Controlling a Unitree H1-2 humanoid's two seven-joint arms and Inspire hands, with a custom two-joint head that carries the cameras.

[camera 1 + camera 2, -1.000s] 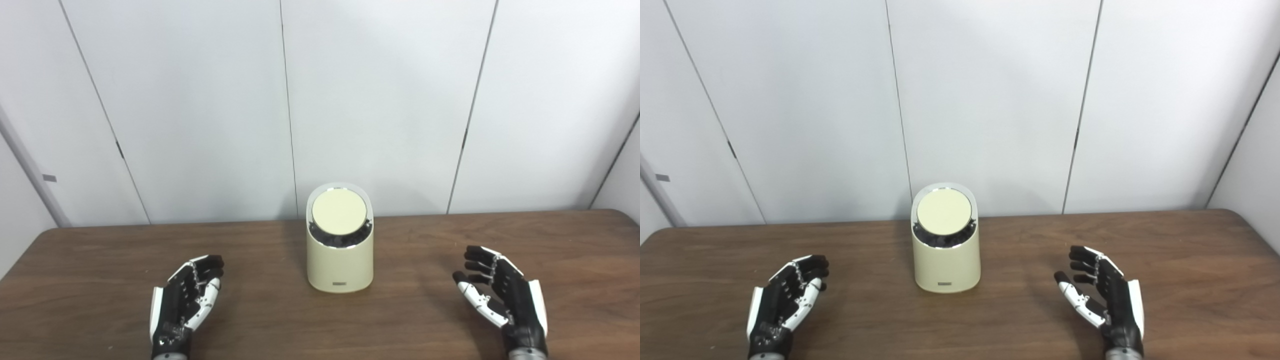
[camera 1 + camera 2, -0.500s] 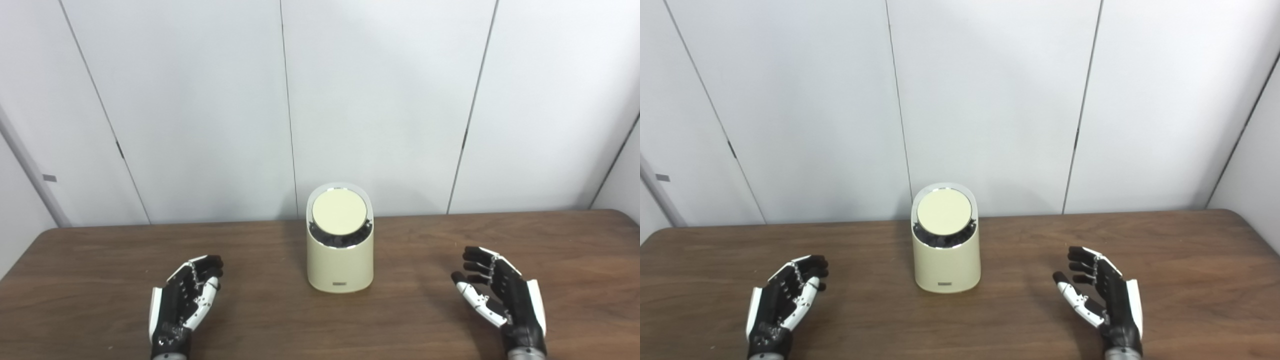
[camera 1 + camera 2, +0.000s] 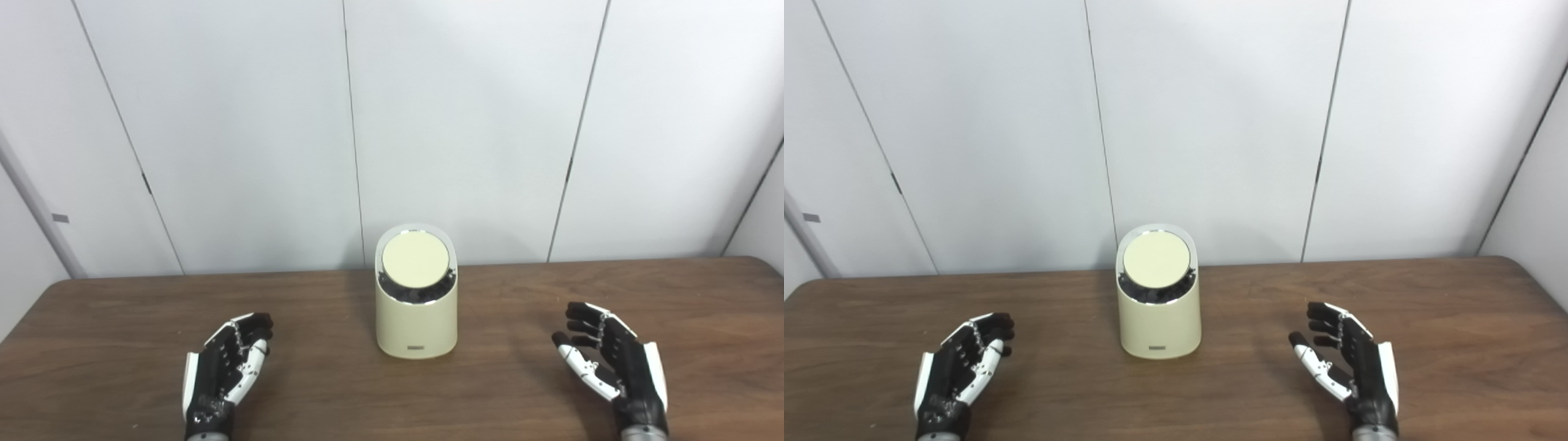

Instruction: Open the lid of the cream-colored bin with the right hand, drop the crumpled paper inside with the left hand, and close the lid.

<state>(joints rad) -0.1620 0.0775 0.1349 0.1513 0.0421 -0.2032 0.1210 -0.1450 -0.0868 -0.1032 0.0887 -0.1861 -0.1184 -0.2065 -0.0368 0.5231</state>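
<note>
The cream-colored bin (image 3: pixel 416 318) stands upright on the brown wooden table (image 3: pixel 392 398), a little behind the middle. Its round lid (image 3: pixel 415 260) is down and tilted toward me, with a dark gap below its front edge. My left hand (image 3: pixel 225 367) rests low at the front left, open and empty, well apart from the bin. My right hand (image 3: pixel 609 364) is at the front right, open and empty, palm turned inward, also apart from the bin. No crumpled paper shows in either view.
White wall panels (image 3: pixel 465 122) stand right behind the table's far edge. The table's right rear corner (image 3: pixel 759 263) is rounded. Bare wood lies between each hand and the bin.
Both hands have shifted only slightly; the right hand has drifted a little left. The bin and its lid have not moved.
</note>
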